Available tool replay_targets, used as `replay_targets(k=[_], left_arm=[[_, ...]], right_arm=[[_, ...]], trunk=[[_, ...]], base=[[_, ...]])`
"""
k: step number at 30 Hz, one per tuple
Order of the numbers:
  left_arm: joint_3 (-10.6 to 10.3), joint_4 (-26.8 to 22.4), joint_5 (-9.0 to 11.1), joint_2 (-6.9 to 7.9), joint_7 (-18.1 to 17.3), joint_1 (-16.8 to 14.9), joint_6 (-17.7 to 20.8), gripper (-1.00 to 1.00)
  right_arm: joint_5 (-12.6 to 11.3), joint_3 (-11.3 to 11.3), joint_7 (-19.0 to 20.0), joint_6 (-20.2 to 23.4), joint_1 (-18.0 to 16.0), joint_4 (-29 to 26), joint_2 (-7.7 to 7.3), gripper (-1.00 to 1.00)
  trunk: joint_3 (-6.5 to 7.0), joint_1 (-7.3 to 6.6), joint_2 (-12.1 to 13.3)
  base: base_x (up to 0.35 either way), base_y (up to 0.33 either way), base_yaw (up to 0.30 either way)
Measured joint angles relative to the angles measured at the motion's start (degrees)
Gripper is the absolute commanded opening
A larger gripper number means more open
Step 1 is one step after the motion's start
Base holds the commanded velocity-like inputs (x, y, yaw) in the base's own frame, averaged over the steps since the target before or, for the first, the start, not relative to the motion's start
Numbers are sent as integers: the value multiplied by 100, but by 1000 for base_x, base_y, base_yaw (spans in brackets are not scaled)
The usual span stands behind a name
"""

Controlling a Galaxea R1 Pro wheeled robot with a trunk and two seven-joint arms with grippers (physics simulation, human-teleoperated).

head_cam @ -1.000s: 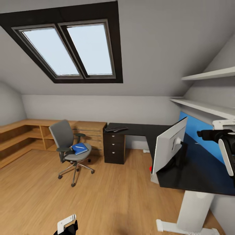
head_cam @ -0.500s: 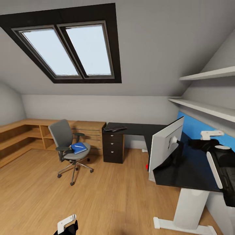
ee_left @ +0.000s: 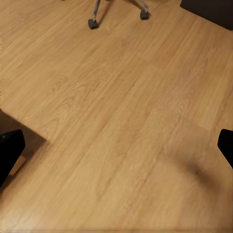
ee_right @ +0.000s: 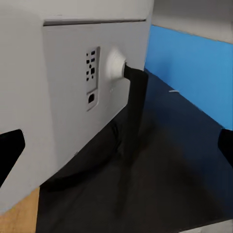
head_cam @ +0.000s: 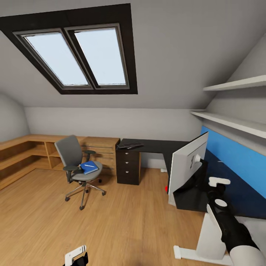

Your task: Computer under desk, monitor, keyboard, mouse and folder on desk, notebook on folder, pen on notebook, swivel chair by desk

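Monitor (head_cam: 187, 162): wide flat screen, white back toward the camera, thin black neck. Stands on the near wing of the desk at centre right of the head view, close to the desk's front edge.

Desk (head_cam: 162, 146): long black L-shaped top with a round-knobbed drawer unit (head_cam: 128, 166) at frame centre.

Keyboard (head_cam: 130, 145): slim, black, lying on the far wing above the drawers, well apart from the monitor.

Swivel chair (head_cam: 75, 162): grey padded seat and back, chrome star base; left of centre on the wooden floor (head_cam: 111, 221), apart from the desk.

Folder (head_cam: 89, 167): flat bright blue rectangle on the chair seat, a slim white pen (head_cam: 89, 166) lying on it.

Right gripper (ee_right: 116, 145): fingers spread wide, nothing held, hovering behind the monitor's neck in the wrist view; in the head view its arm rises from the lower right.

Left gripper (ee_left: 116, 145): fingers apart, empty, hanging low over bare floor.

Step in hand, as judged: seating the monitor well onto the desk. Advice: grip at the neck, not the panel; push it inward away from the edge; keep it upright; leave room beside it for the keyboard.
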Motion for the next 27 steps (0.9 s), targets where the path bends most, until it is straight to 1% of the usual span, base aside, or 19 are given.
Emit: replay_targets(k=[3, 4, 6, 7, 11, 12, 14, 18, 19, 21, 23, 25, 26, 27], left_arm=[[-1, 4, -1, 0, 9, 1, -9, 100], [-1, 5, -1, 0, 10, 1, -10, 100], [-1, 5, 0, 0, 10, 1, -11, 100], [-1, 9, 0, 0, 11, 1, -11, 100], [-6, 12, -5, -3, 11, 1, -11, 100], [-8, 13, -6, -5, 10, 1, -8, 100], [-24, 14, -8, -12, 9, 1, 3, 100], [-94, 10, -11, -51, 9, 1, 30, 100], [-138, -11, -17, -130, 12, 1, 44, 100], [-161, -30, -23, -222, 19, 1, 54, 100], [-170, -52, -27, -280, 20, -2, 63, 100], [-178, -103, -38, -342, 22, -16, 109, 100], [-185, -215, -77, -408, 25, -60, 247, 100], [-186, -301, -103, -440, 31, -101, 367, 100]], right_arm=[[-18, -6, -19, -733, -4, 827, 19, 100], [-32, -12, -21, -830, -12, 1050, 18, 100], [-67, -23, -23, -894, -19, 1256, 13, 100], [-120, -45, -25, -943, -26, 1415, 3, 100], [-255, -106, -27, -1084, -31, 1607, -10, 100], [-302, -126, -28, -1175, -33, 1658, -13, 100], [-344, -143, -30, -1316, -35, 1709, -15, 100], [-370, -154, -31, -1432, -36, 1790, -13, 100], [-373, -156, -32, -1477, -37, 1936, -4, 100], [-372, -155, -32, -1503, -69, 2103, 2, 100], [-372, -155, -33, -1511, -151, 2213, 2, 100], [-376, -156, -33, -1512, -284, 2331, -2, 100], [-378, -156, -34, -1509, -444, 2462, -8, 100], [-380, -156, -35, -1507, -537, 2539, -10, 100]], trunk=[[-1, 0, 0], [0, 0, 0], [0, 0, 0], [0, 0, 0], [0, 0, -1], [0, 0, -1], [0, 0, -1], [0, 0, -1], [0, 0, 0], [0, 0, 0], [0, 0, -1], [0, 0, -1], [1, 0, 0], [1, 0, 0]], base=[[0, 0, 0], [0, 0, 0], [0, 0, 0], [0, 0, 0], [0, 0, 0], [0, 0, 0], [0, 0, 0], [0, 0, 0], [0, 0, 0], [0, 0, 0], [0, 0, 0], [0, 0, 0], [0, 0, 0], [0, 0, 0]])
